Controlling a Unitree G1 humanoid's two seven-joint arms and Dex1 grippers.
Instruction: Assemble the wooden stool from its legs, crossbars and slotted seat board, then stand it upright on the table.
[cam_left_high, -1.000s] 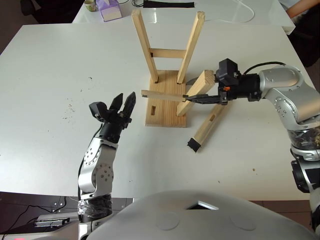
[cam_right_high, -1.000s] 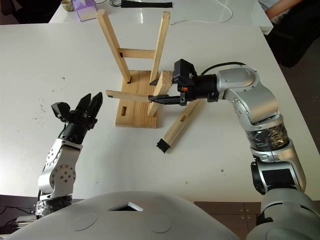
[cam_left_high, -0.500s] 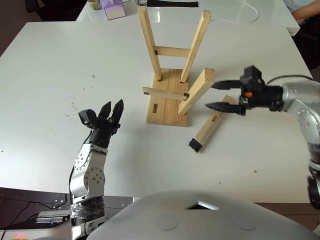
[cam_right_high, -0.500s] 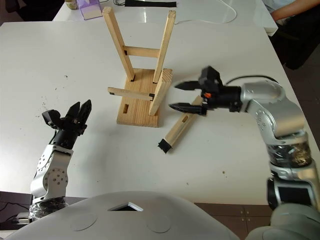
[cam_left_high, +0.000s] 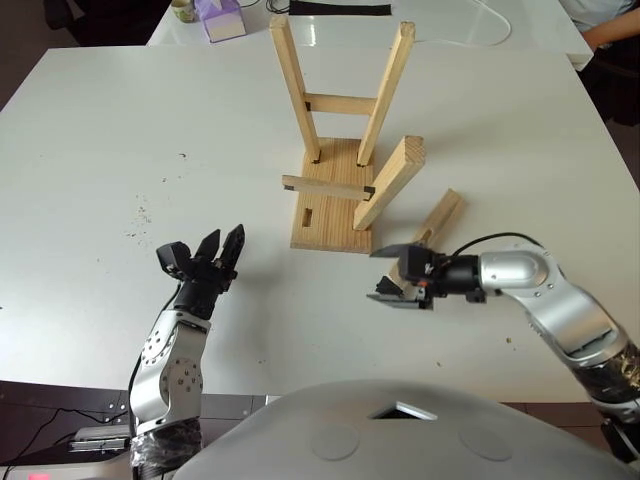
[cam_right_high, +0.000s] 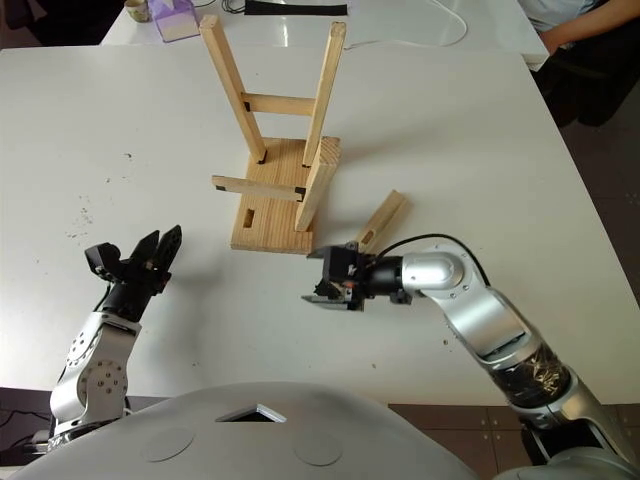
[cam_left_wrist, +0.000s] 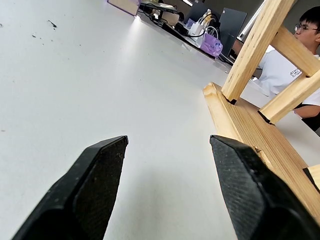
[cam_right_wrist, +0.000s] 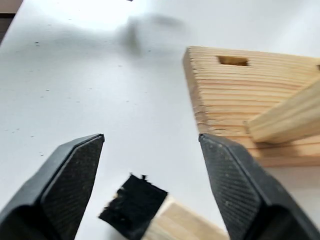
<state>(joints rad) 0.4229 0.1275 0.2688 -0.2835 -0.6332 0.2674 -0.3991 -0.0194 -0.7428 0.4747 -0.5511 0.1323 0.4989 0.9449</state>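
Though two legs (cam_left_high: 295, 90) with a crossbar (cam_left_high: 338, 104) stood in the board (cam_left_high: 335, 225) and a third leg (cam_left_high: 390, 183) leaned there, the fourth leg (cam_left_high: 435, 222) lay loose to its right, the right gripper (cam_left_high: 386, 276) spread wide at its near end, the left gripper (cam_left_high: 224, 237) likewise agape, near left.

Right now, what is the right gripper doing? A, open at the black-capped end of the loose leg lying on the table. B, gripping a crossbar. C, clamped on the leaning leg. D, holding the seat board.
A: the right gripper is open at the near end of the loose leg, and the wrist view shows the leg's black cap between the spread fingers with gaps on both sides.
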